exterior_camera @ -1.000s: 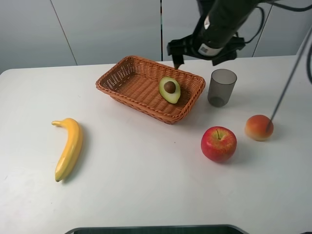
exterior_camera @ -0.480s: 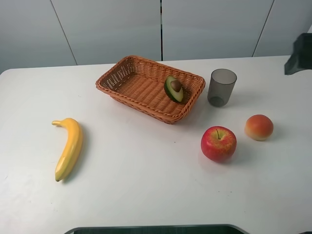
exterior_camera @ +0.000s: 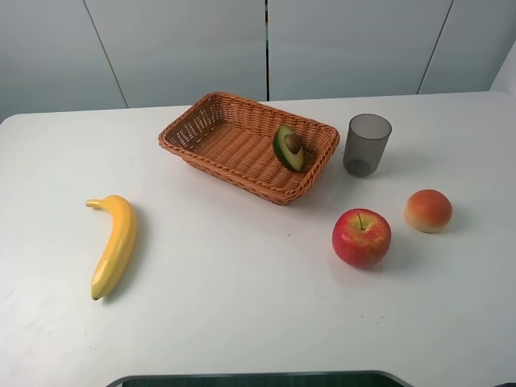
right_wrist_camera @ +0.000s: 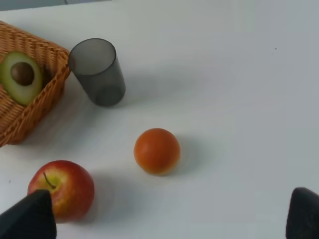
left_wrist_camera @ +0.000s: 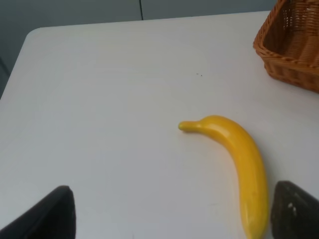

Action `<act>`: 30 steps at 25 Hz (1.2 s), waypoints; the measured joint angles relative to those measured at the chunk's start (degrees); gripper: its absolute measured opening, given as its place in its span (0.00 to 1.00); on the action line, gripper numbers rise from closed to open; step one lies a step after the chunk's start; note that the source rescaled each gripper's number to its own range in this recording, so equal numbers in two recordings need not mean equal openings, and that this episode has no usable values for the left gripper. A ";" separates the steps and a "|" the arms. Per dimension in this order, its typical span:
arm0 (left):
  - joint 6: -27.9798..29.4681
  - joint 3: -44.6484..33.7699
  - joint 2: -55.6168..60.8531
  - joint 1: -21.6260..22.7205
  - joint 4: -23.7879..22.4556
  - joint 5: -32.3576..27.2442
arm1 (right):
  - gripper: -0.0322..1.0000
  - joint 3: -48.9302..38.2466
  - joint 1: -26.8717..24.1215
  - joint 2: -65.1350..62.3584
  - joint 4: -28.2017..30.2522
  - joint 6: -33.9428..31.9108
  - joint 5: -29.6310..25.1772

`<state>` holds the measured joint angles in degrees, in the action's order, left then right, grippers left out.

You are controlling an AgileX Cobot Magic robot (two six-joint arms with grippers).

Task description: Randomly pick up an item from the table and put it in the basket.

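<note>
- From the high camera we see the avocado half (exterior_camera: 289, 147) lying inside the basket (exterior_camera: 211, 139), tipped up against the wall on the cup's side, cut face and brown pit showing
- The basket sits toward the far side of the table (exterior_camera: 242, 306), and the grey cup (exterior_camera: 368, 144) stands upright just beside its right end, not touching it
- Nearer to us on the right we've got the red apple (exterior_camera: 362, 238) with the orange fruit (exterior_camera: 428, 210) close beside it, a small gap between them; over on the left the banana (exterior_camera: 114, 244) lies alone, well apart from everything else
- No arm or gripper shows in this high view
- On the left wrist camera we look down at the banana (left_wrist_camera: 238, 164) and a corner of the basket (left_wrist_camera: 291, 47); the left gripper (left_wrist_camera: 169, 214) shows two dark fingertips (left_wrist_camera: 47, 214) set wide apart, nothing between them but bare table (left_wrist_camera: 114, 99)
- On the right wrist camera we catch the avocado half (right_wrist_camera: 20, 77) in the basket (right_wrist_camera: 35, 109), the cup (right_wrist_camera: 97, 71) next to it, then the orange fruit (right_wrist_camera: 156, 150) and the apple (right_wrist_camera: 63, 189)
- The right gripper (right_wrist_camera: 169, 219) has its fingertips (right_wrist_camera: 27, 219) spread wide too, holding nothing
</note>
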<state>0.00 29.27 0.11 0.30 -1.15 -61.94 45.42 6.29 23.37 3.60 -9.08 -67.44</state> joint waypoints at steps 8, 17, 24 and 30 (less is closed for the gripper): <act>0.00 0.00 0.00 0.00 0.00 0.00 | 1.00 -7.27 0.00 -15.75 -0.95 2.40 0.55; 0.00 0.00 0.00 0.00 0.00 0.00 | 1.00 -16.07 0.00 -23.16 -2.99 6.79 4.08; 0.00 0.00 0.00 0.00 0.00 0.00 | 1.00 -16.07 0.00 -23.40 -2.99 7.18 4.22; 0.00 0.00 0.00 0.00 0.00 0.00 | 1.00 -16.07 0.00 -23.40 -2.99 7.18 4.33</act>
<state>0.00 29.27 0.11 0.30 -1.15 -61.94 29.36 6.29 -0.03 0.61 -1.90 -63.10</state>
